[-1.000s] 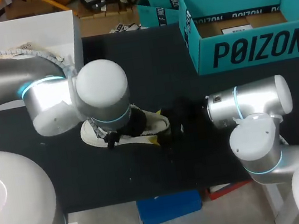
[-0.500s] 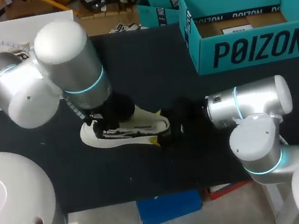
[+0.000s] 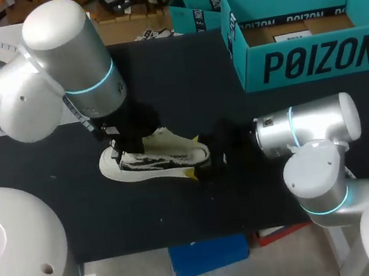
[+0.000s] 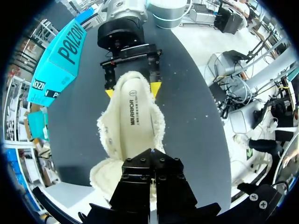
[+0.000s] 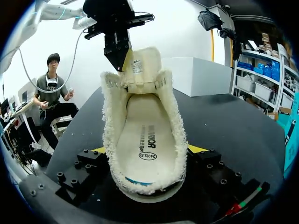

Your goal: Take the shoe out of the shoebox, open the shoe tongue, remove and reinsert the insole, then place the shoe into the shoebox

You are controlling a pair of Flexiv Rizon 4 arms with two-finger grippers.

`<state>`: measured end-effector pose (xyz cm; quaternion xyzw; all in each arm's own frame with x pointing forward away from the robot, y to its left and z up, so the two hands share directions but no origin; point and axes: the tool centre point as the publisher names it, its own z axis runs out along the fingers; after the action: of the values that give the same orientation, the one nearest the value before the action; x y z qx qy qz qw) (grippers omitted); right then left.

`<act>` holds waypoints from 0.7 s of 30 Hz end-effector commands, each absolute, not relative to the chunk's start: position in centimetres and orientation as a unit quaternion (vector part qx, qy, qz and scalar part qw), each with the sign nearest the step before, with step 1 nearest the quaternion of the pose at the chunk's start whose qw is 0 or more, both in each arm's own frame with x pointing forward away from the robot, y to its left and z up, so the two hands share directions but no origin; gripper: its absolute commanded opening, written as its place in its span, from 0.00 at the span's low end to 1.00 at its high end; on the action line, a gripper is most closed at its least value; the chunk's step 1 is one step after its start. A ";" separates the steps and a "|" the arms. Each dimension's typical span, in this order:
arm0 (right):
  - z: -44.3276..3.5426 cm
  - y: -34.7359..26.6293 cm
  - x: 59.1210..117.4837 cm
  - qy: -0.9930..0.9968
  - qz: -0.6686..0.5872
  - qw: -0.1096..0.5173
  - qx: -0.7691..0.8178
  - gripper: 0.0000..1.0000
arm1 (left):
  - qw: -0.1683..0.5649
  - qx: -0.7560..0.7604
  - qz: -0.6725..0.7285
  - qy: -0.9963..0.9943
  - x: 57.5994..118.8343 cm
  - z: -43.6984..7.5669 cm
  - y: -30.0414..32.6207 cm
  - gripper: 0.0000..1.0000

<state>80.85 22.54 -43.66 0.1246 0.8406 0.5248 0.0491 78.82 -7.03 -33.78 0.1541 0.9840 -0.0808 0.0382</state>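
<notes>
White box (image 3: 16,32) far left at the edge of the black table (image 3: 181,69), partly behind the left arm. Left gripper (image 3: 122,146) rises over the left end of the shoe (image 3: 163,160). Its claw is narrow, pinched on the tongue (image 5: 139,70) and holding it upright off the opening. In the left wrist view its two black fingers are almost together on the fleecy flap. Shoe is cream, fleecy-edged, out of the box, on the table about mid-width and a bit to the near side, toe end left, heel end right. Insole (image 5: 145,135) sits flat inside, cream with dark print, its front hidden under the upper. Right gripper (image 3: 193,156) at the heel end, claw wide, one yellow tip on each side of the heel, both touching, so it grips the shoe. Right arm low over the table, right of the shoe. Teal shoebox (image 3: 311,56) far right, open, well apart from the shoe, brown cardboard floor and a white label showing inside
</notes>
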 end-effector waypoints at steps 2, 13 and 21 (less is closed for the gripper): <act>-45.2 23.3 81.3 0.838 0.527 0.053 0.127 0.00 | -0.001 0.162 -0.070 0.984 80.2 -32.7 -8.2 0.00; -45.2 23.3 81.3 0.838 0.527 0.053 0.127 0.00 | -0.091 0.176 -0.075 0.977 80.1 -31.1 -10.4 0.00; -45.2 23.3 81.3 0.838 0.527 0.053 0.127 0.00 | -0.091 0.176 -0.075 0.977 80.1 -31.1 -10.4 0.00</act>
<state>80.85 22.54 -43.65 0.1246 0.8406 0.5249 0.0491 79.86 -10.28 -31.04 0.1737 0.9782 -0.0778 -0.0832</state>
